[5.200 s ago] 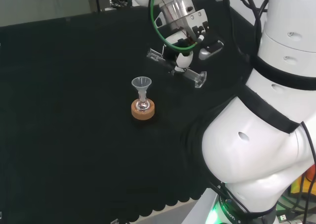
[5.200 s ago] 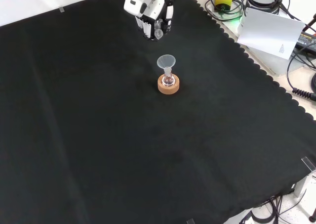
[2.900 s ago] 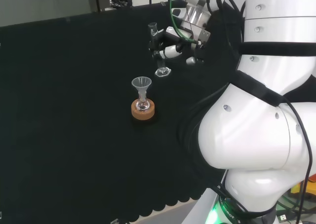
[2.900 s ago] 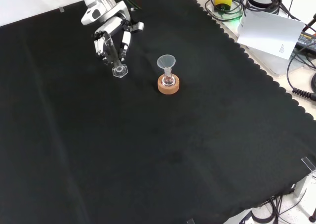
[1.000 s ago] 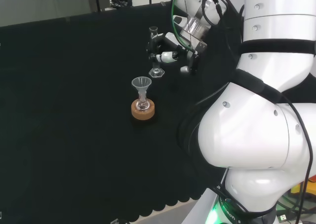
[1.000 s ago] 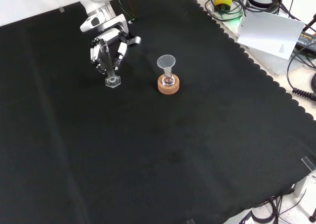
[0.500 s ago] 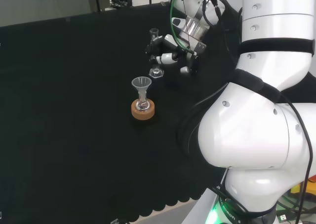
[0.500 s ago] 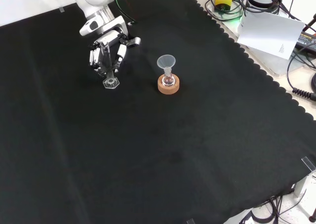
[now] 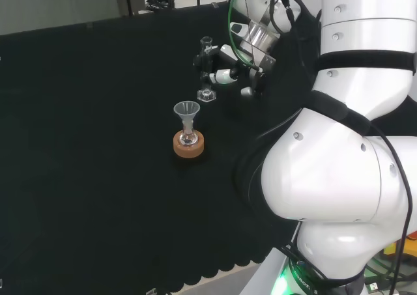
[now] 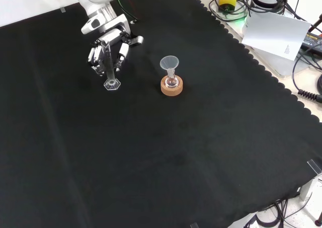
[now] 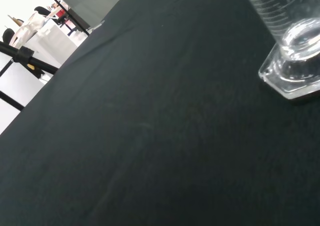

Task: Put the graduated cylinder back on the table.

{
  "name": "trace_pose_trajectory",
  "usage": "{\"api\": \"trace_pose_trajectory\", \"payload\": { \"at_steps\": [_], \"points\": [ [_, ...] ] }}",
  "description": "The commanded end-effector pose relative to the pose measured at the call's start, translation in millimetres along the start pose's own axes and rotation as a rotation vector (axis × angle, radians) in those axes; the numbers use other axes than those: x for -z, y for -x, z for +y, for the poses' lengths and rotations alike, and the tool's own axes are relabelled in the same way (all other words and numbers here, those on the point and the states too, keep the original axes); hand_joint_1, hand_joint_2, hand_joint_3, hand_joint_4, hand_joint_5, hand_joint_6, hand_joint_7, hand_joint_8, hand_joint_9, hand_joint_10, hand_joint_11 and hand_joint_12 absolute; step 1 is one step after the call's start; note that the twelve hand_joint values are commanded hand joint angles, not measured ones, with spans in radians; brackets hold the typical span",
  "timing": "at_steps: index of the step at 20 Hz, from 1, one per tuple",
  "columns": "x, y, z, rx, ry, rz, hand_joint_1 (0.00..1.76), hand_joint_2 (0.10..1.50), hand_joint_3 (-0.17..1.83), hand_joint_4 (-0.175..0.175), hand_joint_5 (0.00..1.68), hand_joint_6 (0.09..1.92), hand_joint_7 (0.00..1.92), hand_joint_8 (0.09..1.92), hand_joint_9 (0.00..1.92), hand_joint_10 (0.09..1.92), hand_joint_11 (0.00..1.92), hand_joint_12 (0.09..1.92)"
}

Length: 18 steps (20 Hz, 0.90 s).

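Front view shows your cylinder point(image 10: 109, 69) now upright, its foot on the bench point(image 10: 151, 152) left of the funnel point(image 10: 169, 63); half a second ago it leaned. Your hand point(image 10: 108, 36) has its fingers point(image 10: 95, 54) curled round it; you can probably let go.

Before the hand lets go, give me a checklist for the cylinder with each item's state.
1. Cylinder upright: ok.
2. Base flat on the cloth: looks seated in the wrist view, ok.
3. Hand holds the cylinder's upper part: ok.
4. Apart from the funnel and its cork stand: ok.
5. Cylinder empty: cannot tell.
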<state>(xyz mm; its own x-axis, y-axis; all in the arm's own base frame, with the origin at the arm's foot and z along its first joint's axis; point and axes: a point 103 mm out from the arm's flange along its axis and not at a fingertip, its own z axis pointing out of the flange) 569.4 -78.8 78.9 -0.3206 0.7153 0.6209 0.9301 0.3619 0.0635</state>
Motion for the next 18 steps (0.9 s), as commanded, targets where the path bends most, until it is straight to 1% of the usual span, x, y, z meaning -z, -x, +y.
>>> {"api": "trace_pose_trajectory", "payload": {
  "at_steps": [1,4,7,10,13,17,18],
  "points": [
    [-0.6,-6.6,5.3,-0.007,-0.042,-0.011,1.04,1.03,-0.17,-0.033,0.53,0.64,0.54,0.61,0.94,0.09,0.47,1.26],
    [2.1,-12.2,9.2,-0.015,-0.04,-0.01,0.98,0.98,-0.17,-0.054,0.38,0.47,0.41,0.64,0.86,0.09,0.36,1.31],
    [19.0,-11.0,3.1,-0.031,-0.024,-0.017,0.93,0.96,-0.17,-0.062,0.34,0.31,0.29,0.66,0.76,0.09,0.25,1.35],
    [35.1,-11.1,-3.2,-0.065,-0.017,-0.016,0.91,0.94,-0.17,-0.066,0.31,0.2,0.19,0.66,0.67,0.09,0.17,1.37],
    [49.3,-14.4,-10.2,-0.099,0.008,-0.034,0.89,0.93,-0.17,-0.069,0.29,0.13,0.12,0.66,0.61,0.09,0.1,1.39],
    [72.0,-24.1,-24.2,-0.134,0.047,-0.06,0.87,0.92,-0.17,-0.07,0.27,0.1,0.09,0.65,0.57,0.09,0.07,1.39],
    [78.4,-27.2,-28.4,-0.15,0.051,-0.071,0.87,0.92,-0.17,-0.071,0.27,0.09,0.09,0.65,0.57,0.09,0.06,1.4]
  ]
}}
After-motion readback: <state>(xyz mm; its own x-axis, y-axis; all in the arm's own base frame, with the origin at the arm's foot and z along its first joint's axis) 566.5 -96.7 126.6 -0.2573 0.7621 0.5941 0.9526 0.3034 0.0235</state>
